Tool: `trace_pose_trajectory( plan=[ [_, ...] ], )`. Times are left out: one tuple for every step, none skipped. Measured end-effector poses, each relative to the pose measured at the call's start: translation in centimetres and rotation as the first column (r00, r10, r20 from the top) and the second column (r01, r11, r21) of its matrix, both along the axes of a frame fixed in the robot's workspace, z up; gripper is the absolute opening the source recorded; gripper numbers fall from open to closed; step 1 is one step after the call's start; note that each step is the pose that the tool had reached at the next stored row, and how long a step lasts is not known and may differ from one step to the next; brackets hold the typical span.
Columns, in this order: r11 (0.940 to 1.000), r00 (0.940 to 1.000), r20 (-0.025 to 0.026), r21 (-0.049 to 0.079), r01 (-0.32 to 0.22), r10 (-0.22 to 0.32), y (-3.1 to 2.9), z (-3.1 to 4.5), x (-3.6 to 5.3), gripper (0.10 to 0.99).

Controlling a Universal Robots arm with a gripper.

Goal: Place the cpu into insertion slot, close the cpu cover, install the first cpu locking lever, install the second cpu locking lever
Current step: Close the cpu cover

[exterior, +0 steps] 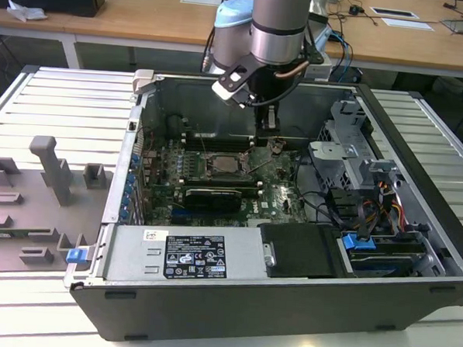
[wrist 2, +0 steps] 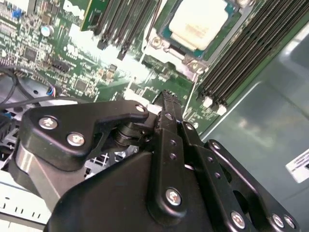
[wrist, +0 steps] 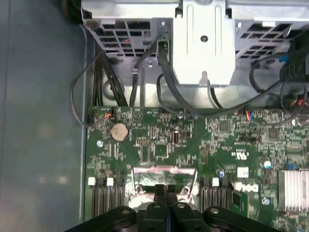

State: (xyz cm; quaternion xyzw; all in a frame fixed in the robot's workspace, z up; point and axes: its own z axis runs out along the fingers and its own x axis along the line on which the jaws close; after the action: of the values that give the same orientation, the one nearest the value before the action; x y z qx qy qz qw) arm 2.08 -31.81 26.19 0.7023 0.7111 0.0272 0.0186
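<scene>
Silvery-beige cpu (wrist 2: 198,24) seated flat in slot (wrist 2: 179,54). Cover (wrist: 164,170) raised at slot's 2 o'clock in exterior view. Jaws pressed together, empty, just beside cover. Handling: press cover down slowly and squarely; keep clear of memory sticks (wrist 2: 241,53).

Exterior view: high, set back, looking down into open computer case (exterior: 209,312) from near side. Both wrist views: tight over motherboard (wrist: 159,145), peering past gripper (wrist: 165,188). Exterior view and second wrist view share chip (wrist 2: 198,24).
</scene>
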Motion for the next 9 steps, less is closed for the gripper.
trace_pose_trajectory(
  plan=[
    [1.0000,1.0000,-0.0001,0.000,0.000,0.000,0.00,-0.02,0.19,0.106],
    [1.0000,1.0000,-0.0001,0.000,-0.002,0.002,0.00,-0.05,0.49,0.106],
    [1.0000,1.0000,0.0000,0.000,-0.003,0.003,0.00,-0.10,0.76,0.106],
    [1.0000,1.0000,0.0000,0.000,-0.005,0.005,0.00,-0.13,0.92,0.106],
    [1.0000,1.0000,-0.0001,0.000,-0.007,0.007,0.00,-0.17,1.19,0.106],
    [1.0000,1.0000,0.0000,0.000,-0.010,0.010,0.00,-0.19,1.46,0.106],
    [0.9999,0.9999,0.0000,0.000,-0.011,0.011,0.00,-0.20,1.61,0.106],
    [0.9999,0.9999,0.0001,0.000,-0.012,0.012,0.01,-0.22,1.84,0.106],
    [0.9999,0.9999,0.0001,0.000,-0.012,0.012,0.01,-0.23,2.01,0.106]
  ],
)
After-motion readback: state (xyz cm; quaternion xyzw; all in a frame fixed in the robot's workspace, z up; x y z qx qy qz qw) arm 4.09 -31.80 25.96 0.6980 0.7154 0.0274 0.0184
